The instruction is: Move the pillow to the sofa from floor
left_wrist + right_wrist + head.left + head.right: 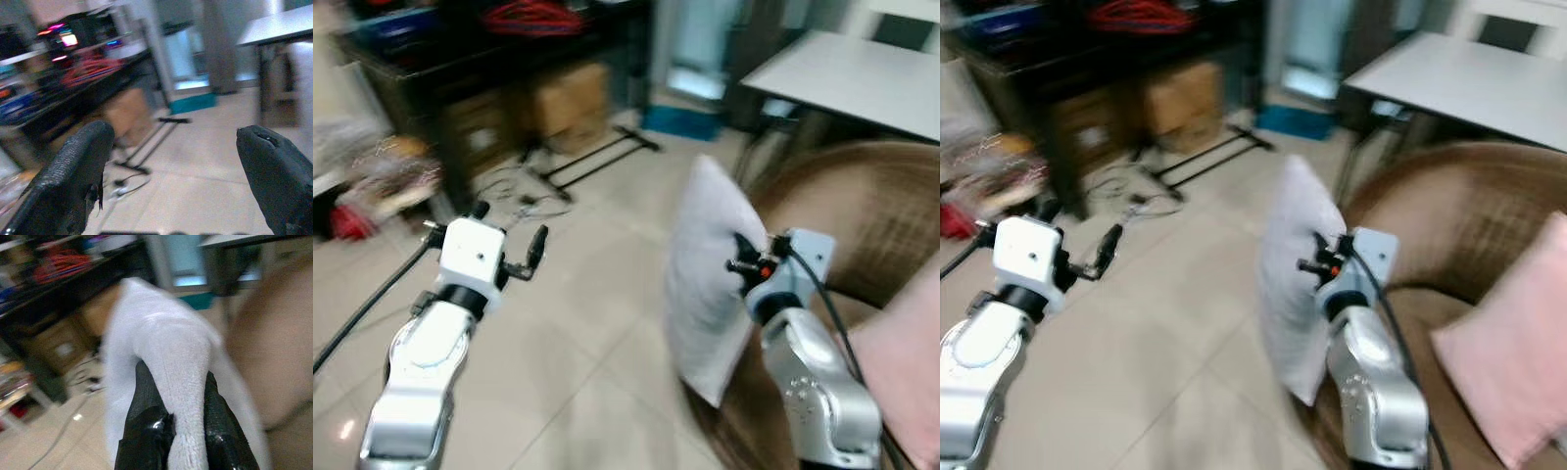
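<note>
We observed the right gripper [183, 431] clamped on a fold of the fuzzy white pillow [705, 294], beside the brown sofa [862, 225]; left gripper [171, 166] spread wide, holding nothing.

Motion blur smears all four views, worst toward the edges and the far clutter. Light is soft, even indoor light; a pale blue-white glow comes from a doorway [703, 49] at the back. The floor [587, 323] shows a small glare spot (bottom left of the left eye view). Under the dark shelf [460, 69] it is dim. In the right wrist view the pillow [166, 347] is bright, soft-edged, its weave barely resolved.
</note>
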`<state>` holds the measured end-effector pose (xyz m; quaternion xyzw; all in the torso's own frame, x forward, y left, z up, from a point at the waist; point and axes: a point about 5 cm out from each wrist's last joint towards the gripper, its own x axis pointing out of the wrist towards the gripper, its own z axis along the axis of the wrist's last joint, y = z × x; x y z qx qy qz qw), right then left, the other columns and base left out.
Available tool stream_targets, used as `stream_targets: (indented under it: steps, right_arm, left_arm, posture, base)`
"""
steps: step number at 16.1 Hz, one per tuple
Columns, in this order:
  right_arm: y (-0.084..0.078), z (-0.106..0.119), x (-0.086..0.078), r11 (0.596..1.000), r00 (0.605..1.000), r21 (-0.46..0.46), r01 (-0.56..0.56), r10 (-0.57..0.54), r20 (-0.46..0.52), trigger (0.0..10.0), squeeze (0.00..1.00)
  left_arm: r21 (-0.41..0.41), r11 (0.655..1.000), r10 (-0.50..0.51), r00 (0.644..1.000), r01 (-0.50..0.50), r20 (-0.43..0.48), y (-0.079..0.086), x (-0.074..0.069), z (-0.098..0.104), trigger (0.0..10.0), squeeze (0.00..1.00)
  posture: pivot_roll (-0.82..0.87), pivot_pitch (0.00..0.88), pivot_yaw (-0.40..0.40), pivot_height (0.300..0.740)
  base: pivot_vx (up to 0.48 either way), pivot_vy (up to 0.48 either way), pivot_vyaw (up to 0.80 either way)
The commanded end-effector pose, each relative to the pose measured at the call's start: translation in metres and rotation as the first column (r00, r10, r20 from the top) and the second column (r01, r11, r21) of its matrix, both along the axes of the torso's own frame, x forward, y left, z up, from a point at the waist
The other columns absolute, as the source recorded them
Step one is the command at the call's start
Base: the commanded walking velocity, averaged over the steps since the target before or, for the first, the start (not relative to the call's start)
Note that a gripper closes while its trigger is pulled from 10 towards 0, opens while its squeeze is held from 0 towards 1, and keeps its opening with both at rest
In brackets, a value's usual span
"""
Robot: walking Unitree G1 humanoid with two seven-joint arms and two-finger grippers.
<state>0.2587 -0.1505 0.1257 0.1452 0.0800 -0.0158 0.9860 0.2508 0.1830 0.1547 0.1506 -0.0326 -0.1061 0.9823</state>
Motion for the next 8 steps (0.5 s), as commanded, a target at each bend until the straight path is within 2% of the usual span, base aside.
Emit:
stream_targets:
  steps: [1,7,8]
  right_arm:
    - [-0.0044,0.0111,0.0015,1.000,0.998,0.010,0.017,-0.017,0.053,10.0,0.00]
    - [-0.0034,0.0146,0.0023,1.000,0.998,0.013,0.006,-0.007,0.063,10.0,0.00]
    - [-0.0010,0.0159,0.0033,1.000,0.997,0.003,-0.013,0.013,0.077,10.0,0.00]
  left_arm:
    - [0.003,1.000,-0.017,1.000,0.017,-0.002,-0.0021,0.0001,0.0007,10.0,0.00]
    - [0.011,0.999,-0.037,0.999,0.037,-0.017,-0.0035,-0.0008,-0.0009,10.0,0.00]
    - [0.013,0.999,-0.043,0.999,0.043,-0.019,-0.0045,-0.0008,-0.0010,10.0,0.00]
  posture:
    - [-0.04,0.000,0.023,0.740]
    - [-0.04,0.000,0.024,0.740]
    - [-0.04,0.000,0.022,0.740]
  base:
    - [0.274,0.000,-0.78]
    - [0.267,0.000,-0.78]
    - [0.247,0.000,0.00]
